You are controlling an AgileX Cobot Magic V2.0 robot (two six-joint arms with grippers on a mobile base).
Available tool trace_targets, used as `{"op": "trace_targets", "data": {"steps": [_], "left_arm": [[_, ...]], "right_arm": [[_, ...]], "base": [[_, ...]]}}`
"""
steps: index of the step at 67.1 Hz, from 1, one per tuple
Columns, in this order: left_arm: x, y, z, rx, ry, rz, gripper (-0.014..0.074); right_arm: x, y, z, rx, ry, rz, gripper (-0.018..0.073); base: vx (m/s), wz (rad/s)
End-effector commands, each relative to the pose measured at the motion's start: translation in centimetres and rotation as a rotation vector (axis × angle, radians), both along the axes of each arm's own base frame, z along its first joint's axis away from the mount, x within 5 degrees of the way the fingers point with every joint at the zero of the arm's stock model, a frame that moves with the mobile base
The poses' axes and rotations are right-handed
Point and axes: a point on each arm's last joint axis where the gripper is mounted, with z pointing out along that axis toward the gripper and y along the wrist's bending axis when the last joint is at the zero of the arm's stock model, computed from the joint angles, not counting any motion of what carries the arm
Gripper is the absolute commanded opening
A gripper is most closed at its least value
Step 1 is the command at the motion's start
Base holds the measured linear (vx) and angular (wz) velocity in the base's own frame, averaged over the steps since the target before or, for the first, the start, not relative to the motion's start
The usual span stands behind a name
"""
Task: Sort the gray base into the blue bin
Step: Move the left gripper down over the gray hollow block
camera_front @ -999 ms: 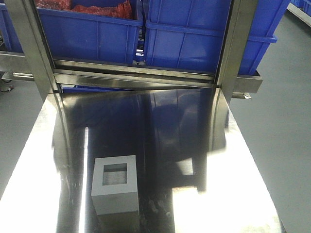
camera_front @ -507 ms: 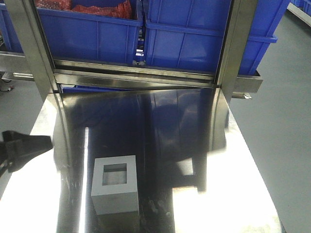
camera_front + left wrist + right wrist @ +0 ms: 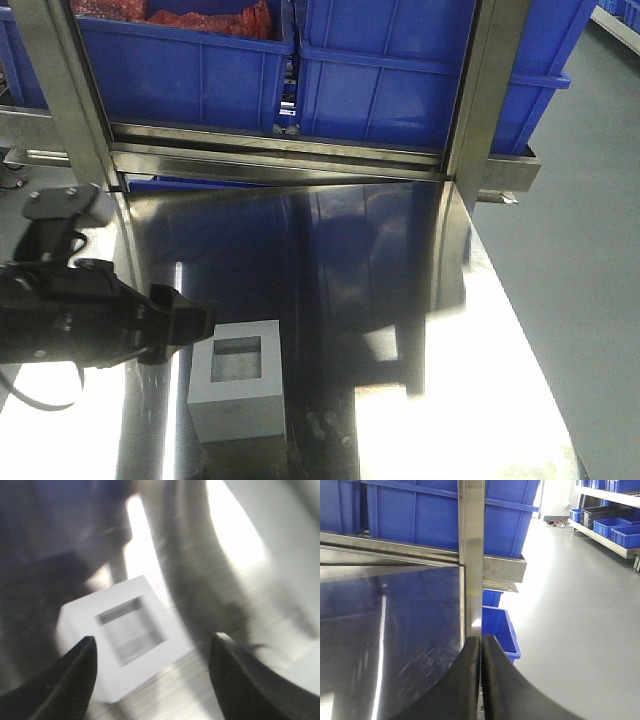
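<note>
The gray base [image 3: 237, 392] stands on the steel table [image 3: 460, 400] at the front left, its square recess facing up. My left gripper [image 3: 196, 324] is open just left of and above it, not touching. In the left wrist view the base [image 3: 125, 635] lies blurred ahead between the two dark fingertips [image 3: 75, 677], closer to the left one; the gripper [image 3: 155, 639] holds nothing. My right gripper [image 3: 481, 640] is shut and empty at the table's right edge. Blue bins [image 3: 410, 70] stand on the back shelf.
The left back bin [image 3: 180, 60] holds red material. Steel frame posts [image 3: 490, 90] rise at the table's back corners. A smaller blue bin [image 3: 497, 630] sits on the floor right of the table. More blue bins line a far shelf [image 3: 615, 525].
My left arm has come in from the left edge and moved right, up to the gray base. The base and right gripper have not moved.
</note>
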Motion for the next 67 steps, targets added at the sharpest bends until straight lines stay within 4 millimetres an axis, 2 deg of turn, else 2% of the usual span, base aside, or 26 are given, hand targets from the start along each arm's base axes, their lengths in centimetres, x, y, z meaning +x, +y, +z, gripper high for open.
{"op": "trace_targets", "data": {"steps": [1,9,23,48,67], "left_arm": [[0.9,-0.5,0.7,0.044,-0.037,0.077,0.0463],[1.4,-1.0,-0.6,0.11,0.004,0.14,0.0463],[2.5,-2.3,-2.8,0.137,0.067,0.149,0.0463],[4.4,-3.5,-4.2,0.163,0.153,0.154,0.0463],[4.5,-3.6,-5.5,0.211,0.232,0.147,0.046]], "right_arm": [[0.0,0.0,0.6,-0.016,-0.078,0.006,-0.0005],[0.0,0.0,0.6,-0.016,-0.079,0.006,-0.0005],[0.0,0.0,0.6,-0.016,-0.079,0.006,-0.0005],[0.0,0.0,0.6,-0.016,-0.078,0.006,-0.0005],[0.0,0.0,0.6,-0.016,-0.079,0.006,-0.0005]], "base": [[0.0,0.0],[0.0,0.0],[0.0,0.0],[0.0,0.0],[0.0,0.0]]}}
